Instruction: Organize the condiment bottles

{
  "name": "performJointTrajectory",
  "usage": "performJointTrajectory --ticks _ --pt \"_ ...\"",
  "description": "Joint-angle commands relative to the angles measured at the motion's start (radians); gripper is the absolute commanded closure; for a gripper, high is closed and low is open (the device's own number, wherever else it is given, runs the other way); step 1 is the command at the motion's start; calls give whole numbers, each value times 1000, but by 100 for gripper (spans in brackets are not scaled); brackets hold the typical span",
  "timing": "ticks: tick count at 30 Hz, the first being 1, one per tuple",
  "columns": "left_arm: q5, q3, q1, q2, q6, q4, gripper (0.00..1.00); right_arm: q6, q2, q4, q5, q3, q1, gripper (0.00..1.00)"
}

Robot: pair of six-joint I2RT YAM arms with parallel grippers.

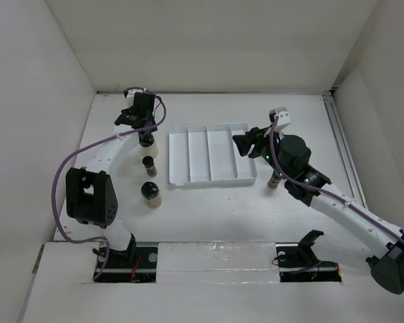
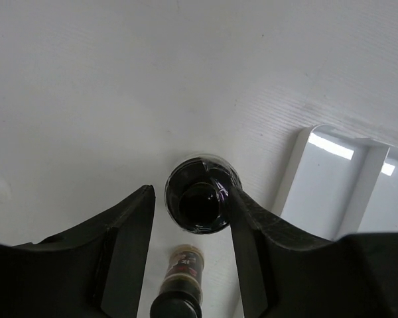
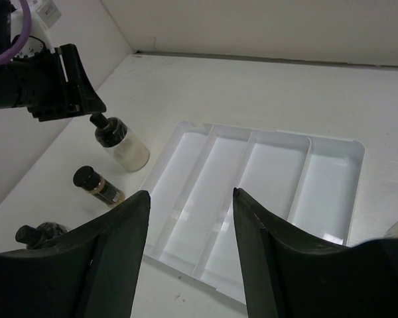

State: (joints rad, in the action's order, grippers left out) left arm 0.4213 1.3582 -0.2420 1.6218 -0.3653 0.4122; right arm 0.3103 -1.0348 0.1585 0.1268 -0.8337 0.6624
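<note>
Three black-capped bottles stand in a column left of the white tray (image 1: 209, 153): a pale one (image 1: 147, 141), a small dark-labelled one (image 1: 149, 165) and a squat one (image 1: 150, 194). A fourth bottle (image 1: 275, 180) stands right of the tray, beside my right arm. My left gripper (image 1: 138, 120) is open above the pale bottle. In the left wrist view the gripper (image 2: 189, 192) straddles that bottle's black cap (image 2: 199, 205), with the right finger (image 2: 252, 225) close against it. My right gripper (image 1: 249, 142) is open and empty over the tray's right side, and it also shows in the right wrist view (image 3: 189, 193).
The tray (image 3: 265, 179) has several long compartments with nothing in them. White walls enclose the table on the left, back and right. The small bottle (image 2: 184, 264) stands just in front of the one between my left fingers. The right wrist view shows the pale bottle (image 3: 123, 147) and the small bottle (image 3: 99, 187).
</note>
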Motion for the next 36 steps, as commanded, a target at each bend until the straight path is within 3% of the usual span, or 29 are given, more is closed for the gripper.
performJointTrajectory --ticks 1,8,15,19,23,26,36 --pt "2 13 -2 16 -14 -27 56 -7 4 58 -4 -4 8 41" --pt "2 22 -2 67 -4 -47 64 -7 4 58 -4 -4 8 41" --pt "13 34 -2 67 -14 -58 94 -7 4 58 -13 -4 8 41" --pt "43 114 -2 -8 -3 -35 94 -7 -7 58 -22 -4 8 41" --pt "-39 270 -2 -79 16 -3 94 -7 -16 58 -23 -4 8 41" --pt "-71 308 -60 -97 28 19 94 -7 -16 58 -23 -4 8 41" --pt "-242 141 -97 -88 -37 -88 92 -7 -25 58 -23 -4 8 41"
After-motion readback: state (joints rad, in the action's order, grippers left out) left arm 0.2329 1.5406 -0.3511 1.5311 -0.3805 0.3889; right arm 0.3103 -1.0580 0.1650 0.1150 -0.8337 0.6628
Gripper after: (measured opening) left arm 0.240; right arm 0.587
